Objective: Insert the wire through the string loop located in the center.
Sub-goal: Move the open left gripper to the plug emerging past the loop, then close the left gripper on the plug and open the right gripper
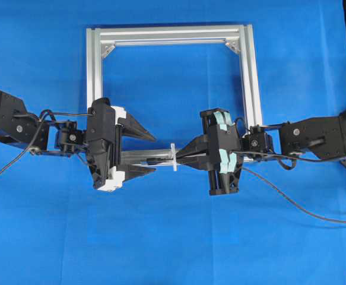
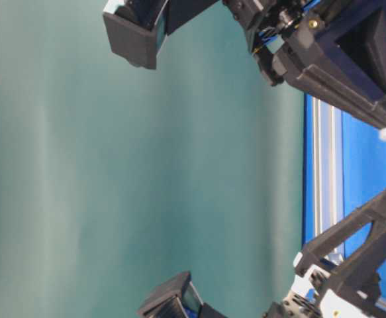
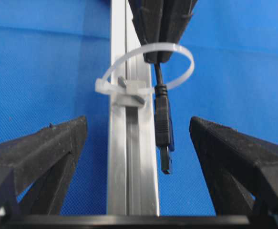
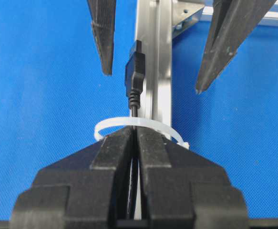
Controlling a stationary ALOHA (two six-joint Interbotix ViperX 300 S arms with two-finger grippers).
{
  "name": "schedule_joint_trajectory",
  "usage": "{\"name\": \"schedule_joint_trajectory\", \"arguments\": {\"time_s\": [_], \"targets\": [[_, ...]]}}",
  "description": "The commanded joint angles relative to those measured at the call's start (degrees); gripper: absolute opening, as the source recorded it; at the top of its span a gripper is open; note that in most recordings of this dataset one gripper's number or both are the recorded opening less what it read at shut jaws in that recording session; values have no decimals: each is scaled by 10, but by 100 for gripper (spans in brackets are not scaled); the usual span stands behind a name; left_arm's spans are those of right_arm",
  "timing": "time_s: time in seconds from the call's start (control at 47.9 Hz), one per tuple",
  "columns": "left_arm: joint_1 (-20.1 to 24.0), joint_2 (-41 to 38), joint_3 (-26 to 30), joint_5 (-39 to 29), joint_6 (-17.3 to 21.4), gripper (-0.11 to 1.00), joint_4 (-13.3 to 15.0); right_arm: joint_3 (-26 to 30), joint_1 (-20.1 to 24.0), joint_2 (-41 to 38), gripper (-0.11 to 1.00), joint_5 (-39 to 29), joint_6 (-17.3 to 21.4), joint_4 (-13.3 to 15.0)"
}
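At table centre, on blue cloth (image 1: 173,249), a silver aluminium frame (image 1: 248,77), its near bar carrying the string loop (image 3: 150,64): a thin white tie standing upright as a ring above the bar.

Right gripper (image 4: 135,138): fingers pressed together, clamped on the wire (image 4: 134,109) just behind the plug (image 3: 163,128). Fingertips right at the loop, nosing into the ring in both wrist views. Wire threaded through the ring, plug already out on the far side toward the left arm, lying along and just above the bar, metallic tip (image 3: 165,163) pointing away from the right gripper.

Left gripper (image 1: 152,153): fingers (image 3: 43,148) spread wide, one on each side of the bar, clear of the plug, holding nothing. Plug sitting between the two open fingers without touching either, as seen from the left wrist and, from the other side, from the right wrist.

Overhead: both grippers facing each other along the near bar, loop between them, right fingertips at it, left fingertips a short way off. Slack wire trailing from behind the right gripper out toward the right edge of the cloth.

Table-level view: only blurred parts of arms and frame and a bit of the white loop at the right edge, nothing of the plug to make out.
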State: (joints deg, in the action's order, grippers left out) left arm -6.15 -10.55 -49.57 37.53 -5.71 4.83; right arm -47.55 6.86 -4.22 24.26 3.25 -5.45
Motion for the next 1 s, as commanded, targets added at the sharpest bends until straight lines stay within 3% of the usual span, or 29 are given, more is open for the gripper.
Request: {"name": "schedule_joint_trajectory", "arguments": {"time_s": [0.0, 0.981], "targets": [[0, 6, 10, 3, 1, 91, 1, 5, 1, 7, -2, 4, -1, 1], [1, 8, 10, -9, 0, 87, 1, 5, 1, 7, -2, 3, -1, 1]]}}
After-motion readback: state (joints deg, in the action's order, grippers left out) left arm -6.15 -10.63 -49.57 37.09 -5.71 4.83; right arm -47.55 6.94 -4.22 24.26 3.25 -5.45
